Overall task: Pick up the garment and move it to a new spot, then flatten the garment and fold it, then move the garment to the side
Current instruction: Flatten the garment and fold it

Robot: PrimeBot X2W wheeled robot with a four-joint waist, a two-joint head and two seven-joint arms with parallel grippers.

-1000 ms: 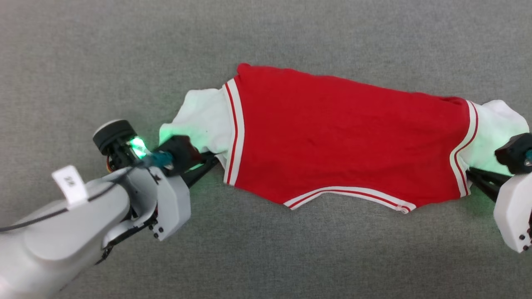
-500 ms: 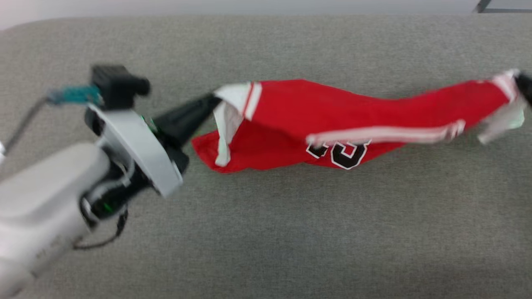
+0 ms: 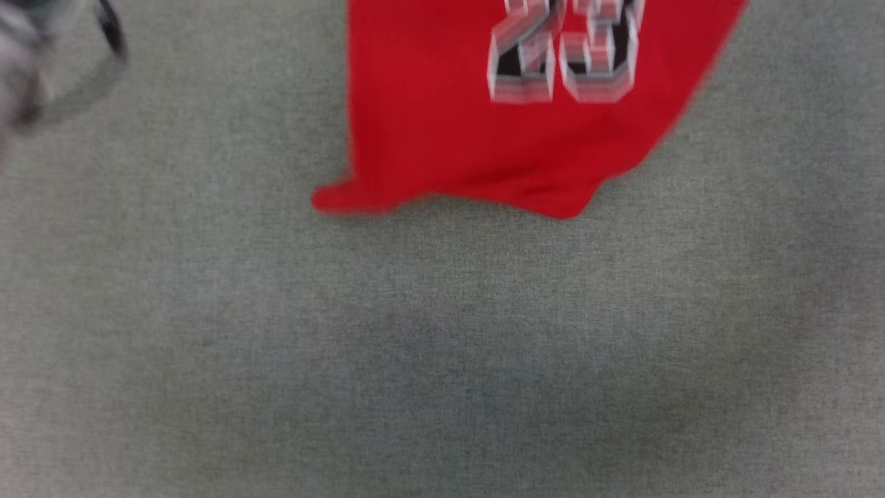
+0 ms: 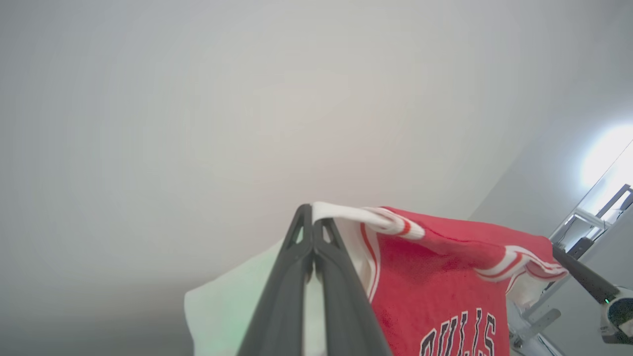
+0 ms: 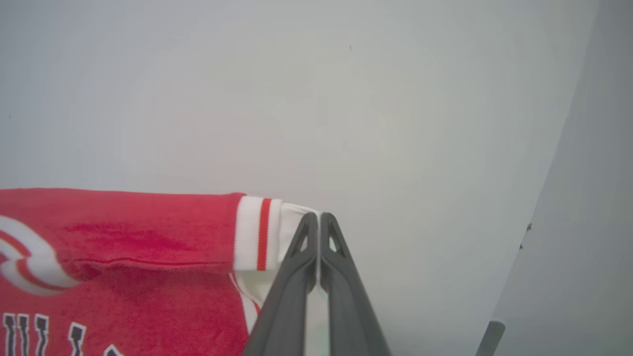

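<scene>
Shirt (image 3: 484,138) hangs at 12 o'clock in the head view, above the grey bench (image 3: 442,360). Left gripper (image 4: 313,217) and right gripper (image 5: 315,217) are each clamped shut on one end of it. Pickup looks done. Laying it down, flattening, folding and shifting aside are left. Long axis runs 9-to-3, hem points to 6.

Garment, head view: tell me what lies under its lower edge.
Below the garment lies the grey fabric surface. Whatever is behind the red cloth itself is covered and cannot be told.

The garment (image 3: 442,138) (blurred, numerals showing) lies at top centre over the grey surface (image 3: 442,360).
</scene>
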